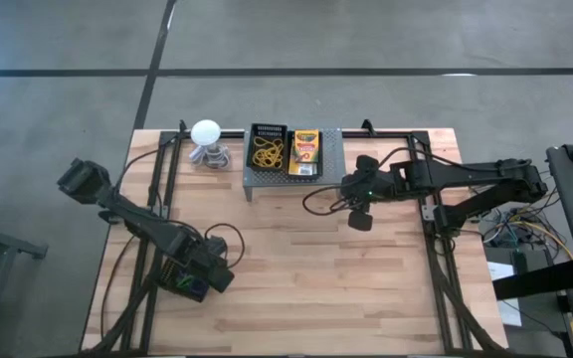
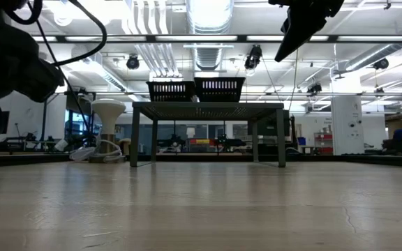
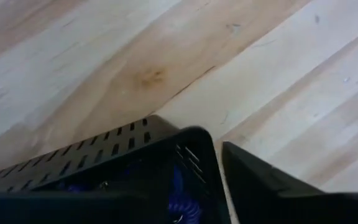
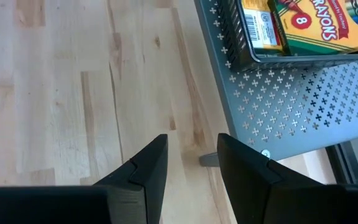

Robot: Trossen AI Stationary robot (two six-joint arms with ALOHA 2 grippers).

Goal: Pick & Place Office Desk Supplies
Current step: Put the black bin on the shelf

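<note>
Supplies sit in black bins: crayons (image 1: 305,151) and rubber bands (image 1: 266,151) on the stand (image 1: 291,179) at 12 o'clock. Left fingers (image 1: 199,281), at 8 o'clock, are closing on a bin (image 3: 104,168) of blue loops (image 3: 178,186); next, carry it to the stand. Right fingers (image 4: 191,165), parted and empty, hover beside the stand.

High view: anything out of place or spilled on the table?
Nothing spilled. Two black trays sit on the grey stand, one with rubber bands, one with crayon boxes. A third black tray sits apart near the table's front left, under the left gripper, holding something blue.
</note>
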